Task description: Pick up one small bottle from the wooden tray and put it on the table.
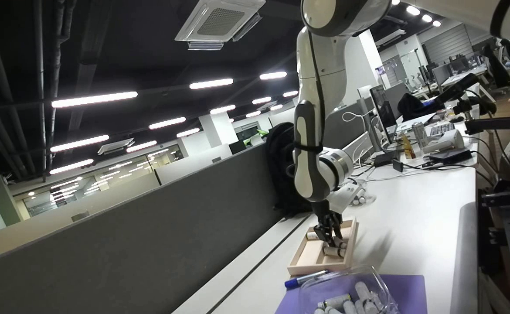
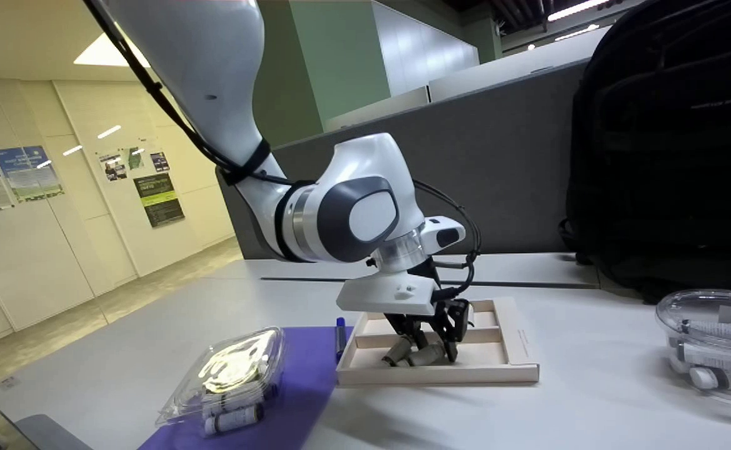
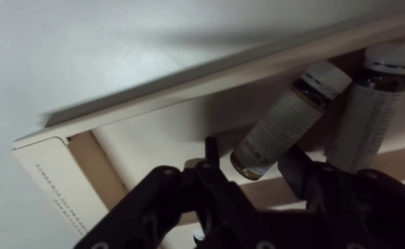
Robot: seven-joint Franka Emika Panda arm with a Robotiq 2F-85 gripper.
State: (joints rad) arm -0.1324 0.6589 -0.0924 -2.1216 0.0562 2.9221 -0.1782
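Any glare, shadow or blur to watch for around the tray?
Wrist view: dim inside the tray, gripper almost black, bottle labels soft. In an exterior view, glare washes out part of the clear lid. In both exterior views, soft shadow on the table beside the tray.

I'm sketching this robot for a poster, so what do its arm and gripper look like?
The arm is white, with smooth rounded segments, dark grey covers at the joints and a silver ring by the wrist. A black cable runs along it, held on by black bands. The gripper is black, with two angular, jointed fingers and small round bolts.
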